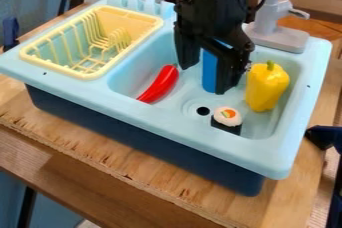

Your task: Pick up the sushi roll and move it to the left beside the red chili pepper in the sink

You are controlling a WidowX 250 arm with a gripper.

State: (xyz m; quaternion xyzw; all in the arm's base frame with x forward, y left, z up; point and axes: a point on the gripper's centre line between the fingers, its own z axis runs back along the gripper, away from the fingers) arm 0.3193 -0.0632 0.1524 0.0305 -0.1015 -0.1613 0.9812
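Because the light-blue sink (170, 128) sits on the wooden bench (127, 164) and walls in everything below the arm, a low sideways sweep would likely knock the end effector (206, 79) against the rim or the grey faucet base (277, 38) close behind it. The end effector hangs down into the basin with its two fingers spread wide, so it looks released rather than clenched. Off to one side is the yellow dish rack (91, 76). Just beside the finger nearer the faucet stands the yellow pepper (266, 87), which seems the likeliest thing to be bumped and tipped should that finger swing outward. Between the fingers is an upright blue object (210, 71), right against or just behind that same finger; which of the two, I cannot tell. Closing unevenly could tilt it. The red chili (159, 84) lies on the opposite side, and the sushi piece (227, 118), near the drain hole (203, 111), might be nudged by a fingertip dragged forward.
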